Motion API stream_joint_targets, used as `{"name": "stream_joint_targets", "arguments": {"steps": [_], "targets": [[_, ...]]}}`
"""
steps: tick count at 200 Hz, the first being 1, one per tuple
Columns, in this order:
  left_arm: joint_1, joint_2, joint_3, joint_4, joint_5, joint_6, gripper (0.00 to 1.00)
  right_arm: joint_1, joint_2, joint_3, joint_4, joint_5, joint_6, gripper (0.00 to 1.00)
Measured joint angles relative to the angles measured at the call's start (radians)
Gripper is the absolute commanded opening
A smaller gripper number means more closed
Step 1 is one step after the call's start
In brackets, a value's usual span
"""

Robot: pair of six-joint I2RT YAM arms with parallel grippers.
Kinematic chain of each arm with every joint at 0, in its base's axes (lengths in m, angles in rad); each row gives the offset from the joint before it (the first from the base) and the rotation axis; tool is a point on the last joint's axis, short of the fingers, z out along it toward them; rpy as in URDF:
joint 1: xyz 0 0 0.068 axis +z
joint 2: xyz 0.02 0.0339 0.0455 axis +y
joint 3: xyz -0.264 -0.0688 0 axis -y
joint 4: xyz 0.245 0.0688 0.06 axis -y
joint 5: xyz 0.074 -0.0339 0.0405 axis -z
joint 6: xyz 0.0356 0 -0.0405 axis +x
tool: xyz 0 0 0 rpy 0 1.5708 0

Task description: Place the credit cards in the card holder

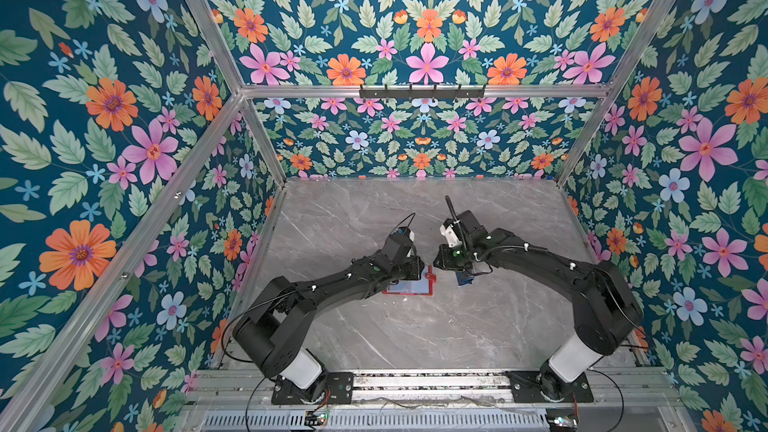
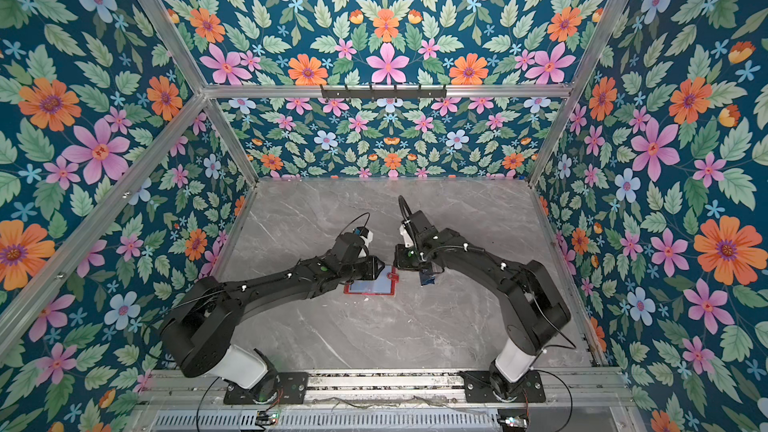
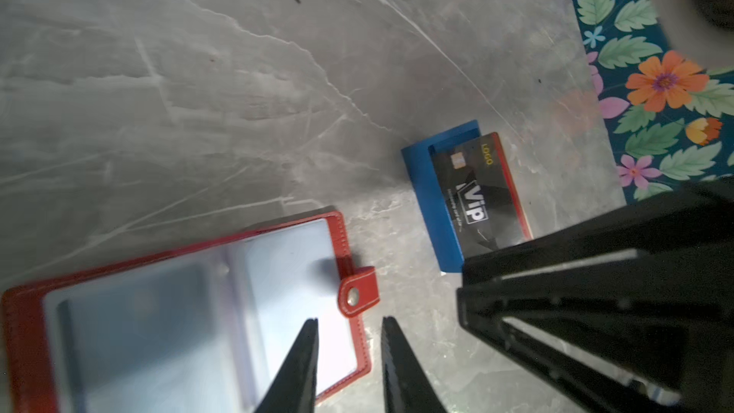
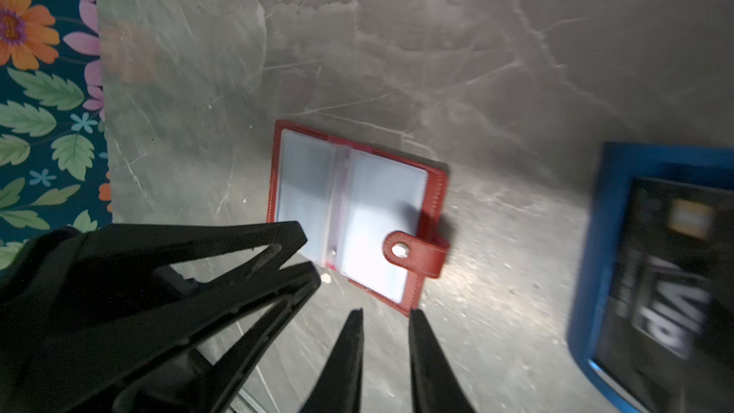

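The red card holder (image 1: 409, 286) (image 2: 372, 286) lies open flat on the marble table, its pale clear sleeves (image 3: 278, 264) facing up and its snap tab (image 4: 413, 252) folded over one page. Beside it a black credit card (image 3: 480, 196) (image 4: 675, 272) marked "VIP" rests in a small blue tray. A red credit card's edge (image 3: 514, 188) peeks out under it. My left gripper (image 3: 350, 319) (image 1: 419, 270) hovers open over the holder's tab-side edge, holding nothing. My right gripper (image 4: 387, 311) (image 1: 440, 263) is open and empty just off the holder's corner.
The blue tray (image 1: 464, 278) (image 3: 429, 192) sits just right of the card holder, under the right wrist. The two grippers stand close together, tips almost facing. Flowered walls and aluminium posts (image 1: 257, 135) ring the grey table (image 1: 415, 334).
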Motion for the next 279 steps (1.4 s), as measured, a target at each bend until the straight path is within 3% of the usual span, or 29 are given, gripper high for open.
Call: {"name": "stream_joint_targets", "arguments": {"steps": [29, 59, 123, 279], "targets": [[-0.028, 0.081, 0.082, 0.011, 0.041, -0.001, 0.32, -0.062, -0.086, -0.061, -0.022, 0.022, -0.021, 0.3], [-0.045, 0.166, 0.148, 0.03, 0.081, -0.009, 0.4, -0.117, -0.137, -0.106, -0.054, 0.062, -0.046, 0.36], [-0.051, 0.307, 0.232, 0.077, 0.151, -0.055, 0.46, -0.161, -0.121, -0.127, -0.109, 0.144, -0.084, 0.46], [-0.052, 0.489, 0.346, 0.118, 0.225, -0.108, 0.38, -0.188, 0.03, -0.07, -0.106, 0.111, -0.143, 0.43]]}}
